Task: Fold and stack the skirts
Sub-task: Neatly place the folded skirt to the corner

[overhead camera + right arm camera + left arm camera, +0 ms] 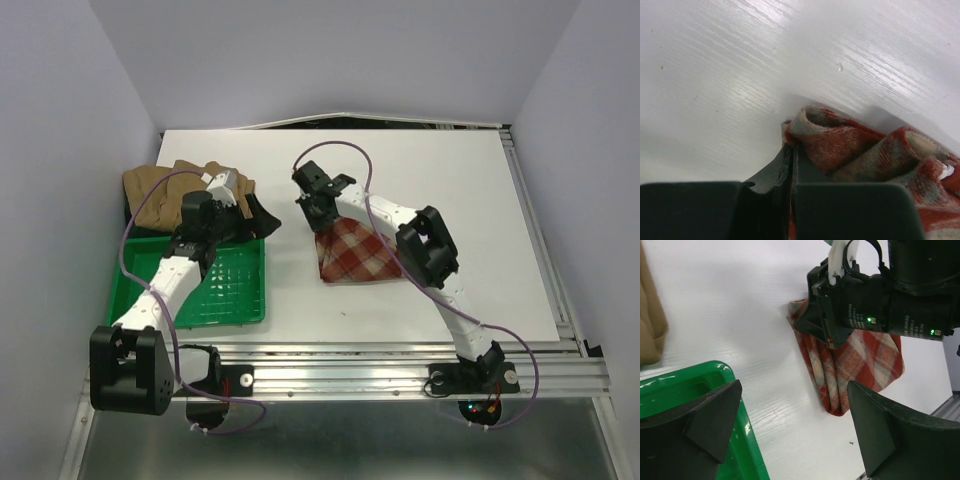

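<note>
With the right gripper (791, 150) pinched shut on only the upper-left corner of the plaid skirt (355, 255) at frame centre, and the left gripper (795, 385) wide open and empty, the thin bite may slip on lifting.

No legible text – small white print on the right arm's wrist (912, 327) is too blurred to read.

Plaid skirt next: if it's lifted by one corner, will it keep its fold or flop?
Probably flop: the plaid skirt is soft cloth, its layers curling loosely where the right gripper pinches one corner. The folds likely sag open, since nothing holds the far edge. It looks light, and its woolly weave seems unlikely to slip.
</note>
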### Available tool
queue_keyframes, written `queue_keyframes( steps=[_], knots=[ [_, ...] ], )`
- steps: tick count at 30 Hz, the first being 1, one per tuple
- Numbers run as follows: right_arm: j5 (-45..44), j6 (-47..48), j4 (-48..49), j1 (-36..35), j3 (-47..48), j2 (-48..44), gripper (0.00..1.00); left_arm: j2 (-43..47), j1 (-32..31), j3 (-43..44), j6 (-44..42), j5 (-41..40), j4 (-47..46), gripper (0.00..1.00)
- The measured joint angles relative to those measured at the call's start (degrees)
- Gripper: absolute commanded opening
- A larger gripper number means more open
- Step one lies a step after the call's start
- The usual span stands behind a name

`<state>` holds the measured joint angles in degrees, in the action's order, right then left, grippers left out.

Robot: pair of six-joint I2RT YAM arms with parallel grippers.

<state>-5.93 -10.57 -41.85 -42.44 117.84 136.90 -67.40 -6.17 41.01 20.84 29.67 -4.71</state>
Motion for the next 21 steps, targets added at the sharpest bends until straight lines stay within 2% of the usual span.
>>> queue_keyframes(
  steps=[4,10,14,21],
  knots=[
    [1.25,-0.2,-0.22,0.02,0.24,-0.02,0.01,1.18,-2.14,-3.61,2.47,1.7,-4.98,0.98],
    [5.46,-1.22,-0.33,1.49,0.72,-0.13,0.01,-0.37,-9.79,-4.9,5.49,0.85,-10.84,0.96],
    [8.81,-1.99,-0.42,3.43,0.9,-0.59,0.0,-5.22,-12.81,-4.9,6.82,-1.44,-14.27,0.96],
    [12.81,-3.61,-0.31,6.36,0.85,-3.08,0.01,-16.46,-14.47,-4.87,9.86,-3.93,-18.08,0.97]
  ],
)
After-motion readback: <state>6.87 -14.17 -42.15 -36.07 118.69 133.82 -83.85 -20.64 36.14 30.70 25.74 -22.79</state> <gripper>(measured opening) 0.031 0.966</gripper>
